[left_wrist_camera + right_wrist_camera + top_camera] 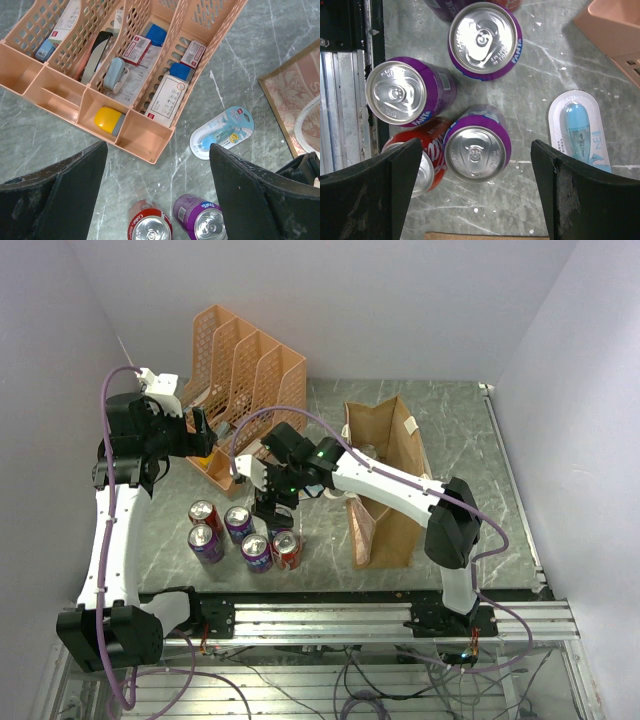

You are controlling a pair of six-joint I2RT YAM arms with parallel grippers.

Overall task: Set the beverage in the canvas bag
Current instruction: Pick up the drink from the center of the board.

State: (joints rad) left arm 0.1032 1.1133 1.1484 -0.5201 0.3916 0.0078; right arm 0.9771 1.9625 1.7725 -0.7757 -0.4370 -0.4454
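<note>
Cans [257, 551] clustered by front edge (purple and red, all upright), right gripper [475, 146] fingers spread wide above purple can [477, 152], gripping nothing, canvas bag [385, 430] on table just right of them, left gripper [157, 146] spread, empty, over near end of orange organiser [245, 360] farther back.

I noted left arm [105, 530] raised, elbow bent high, left hand [203, 432] spread wide, gripping nothing. Right arm [385, 480] reached leftward; right hand [272, 502] pointed down, equally wide, empty.
</note>
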